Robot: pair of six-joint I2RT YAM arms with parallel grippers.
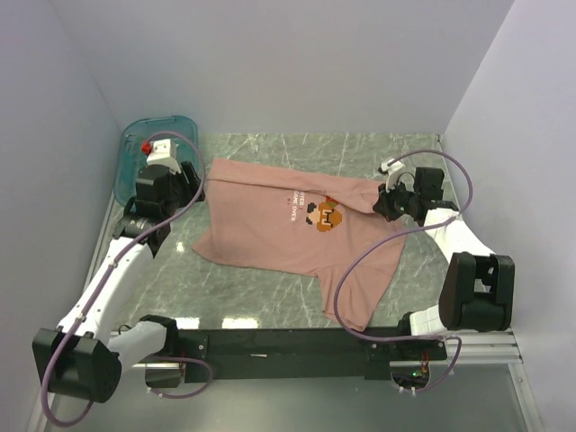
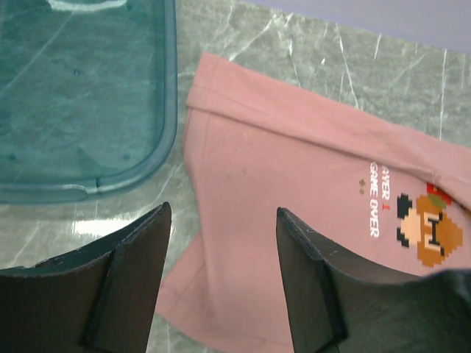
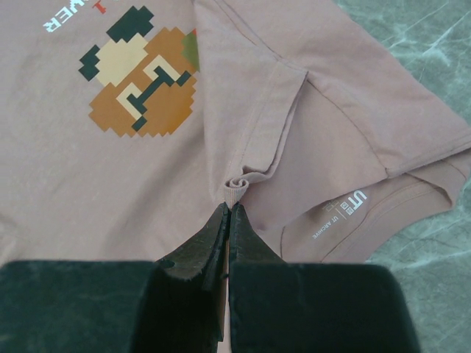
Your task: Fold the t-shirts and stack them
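Folding looks barely begun: the pink t-shirt [image 1: 261, 229] lies mostly flat mid-frame, the right gripper [image 3: 229, 213] pinching its neck fabric and the left gripper [image 2: 224, 212] spread apart above its edge.

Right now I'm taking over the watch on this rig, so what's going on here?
Two arms are working on a pink t-shirt that lies spread, print up, on the table. The right tool is shut on a bunched bit of fabric near the neck label, where a flap already lies over the chest. The left tool is open, hovering over the shirt's opposite edge beside the teal bin. The shirt is not yet folded into a neat stackable shape.
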